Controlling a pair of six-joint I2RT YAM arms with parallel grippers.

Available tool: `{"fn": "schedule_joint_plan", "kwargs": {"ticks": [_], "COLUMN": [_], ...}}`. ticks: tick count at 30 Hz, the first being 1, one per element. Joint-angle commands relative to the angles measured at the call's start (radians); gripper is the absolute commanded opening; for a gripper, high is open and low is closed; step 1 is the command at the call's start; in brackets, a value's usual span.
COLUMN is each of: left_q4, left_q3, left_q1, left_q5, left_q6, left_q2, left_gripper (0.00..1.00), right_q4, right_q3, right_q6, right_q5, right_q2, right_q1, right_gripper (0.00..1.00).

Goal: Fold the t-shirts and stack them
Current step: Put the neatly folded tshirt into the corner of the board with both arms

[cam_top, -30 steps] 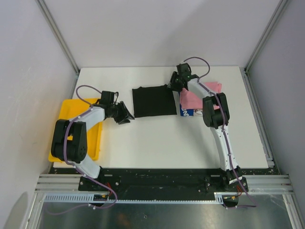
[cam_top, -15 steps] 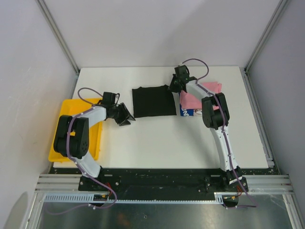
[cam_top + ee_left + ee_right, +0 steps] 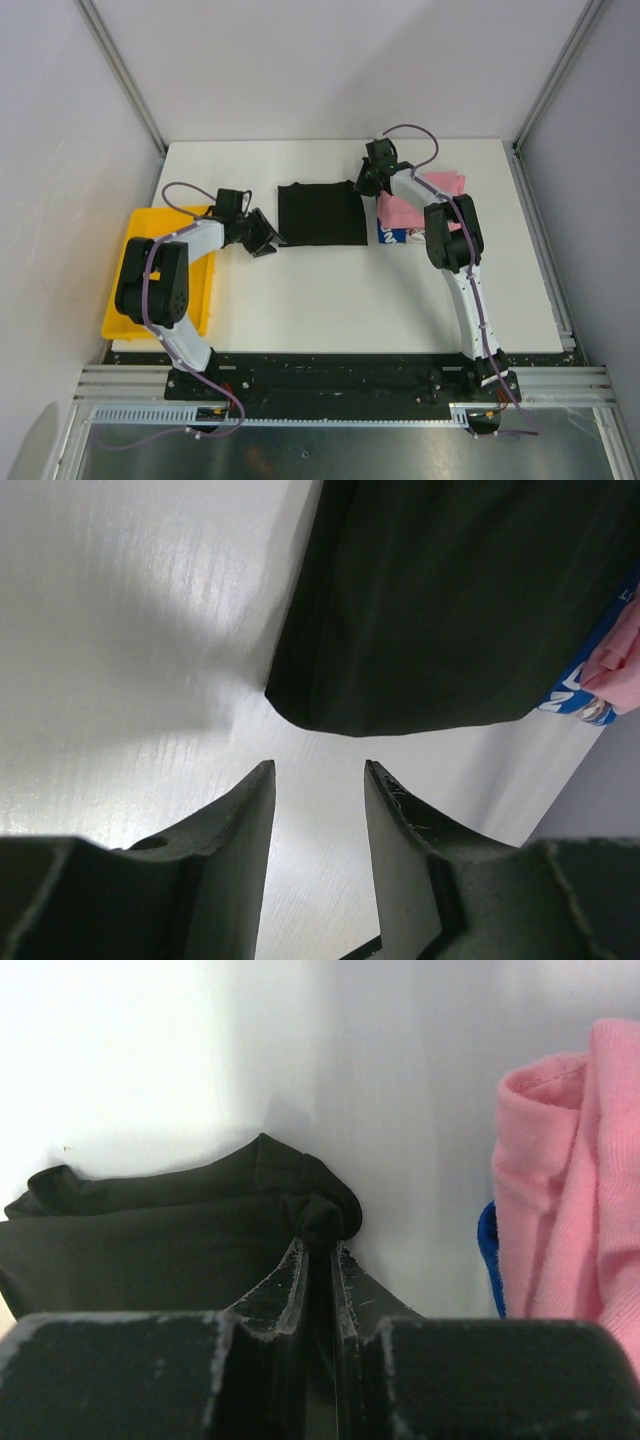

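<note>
1. Counter (image 3: 330, 300): white and flat. I judge there is room on the near side of the black t-shirt for another fold.
2. Black t-shirt (image 3: 320, 213): centre-far, folded roughly square, with no marked long axis. The pink t-shirt (image 3: 405, 208) lies just right of it, over the blue-and-white one (image 3: 400, 237).
3. Right claw (image 3: 368, 180): pinched tight on the black shirt's far-right corner.
4. Left claw (image 3: 262, 238): jaws parted, holding nothing. The near-left corner lies just to its right, apart from it.

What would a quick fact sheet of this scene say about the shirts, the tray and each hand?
Black shirt: folded flat, in the middle
Pink shirt: right of it, over a blue-and-white shirt
Yellow tray: far left
Left hand: open, just short of the black shirt's near corner
Right hand: shut, pinching its far corner
</note>
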Motion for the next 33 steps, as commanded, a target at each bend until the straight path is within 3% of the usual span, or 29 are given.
{"fn": "schedule_joint_plan", "kwargs": {"ticks": [1, 14, 33], "left_q4": [0.035, 0.036, -0.04], "left_q3": [0.047, 0.098, 0.1], "left_q1": [0.005, -0.019, -0.086], "left_q5": [-0.057, -0.157, -0.298], "left_q6": [-0.048, -0.096, -0.127], "left_q2": [0.009, 0.088, 0.07], "left_gripper": [0.46, 0.45, 0.33], "right_q4": [-0.089, -0.097, -0.099], "right_q3": [-0.027, -0.027, -0.018], "right_q6": [-0.016, -0.021, -0.026], "right_q5": [0.024, 0.019, 0.015], "right_q2": [-0.026, -0.029, -0.037], "right_q1": [0.01, 0.006, 0.0], "right_gripper": [0.0, 0.0, 0.0]}}
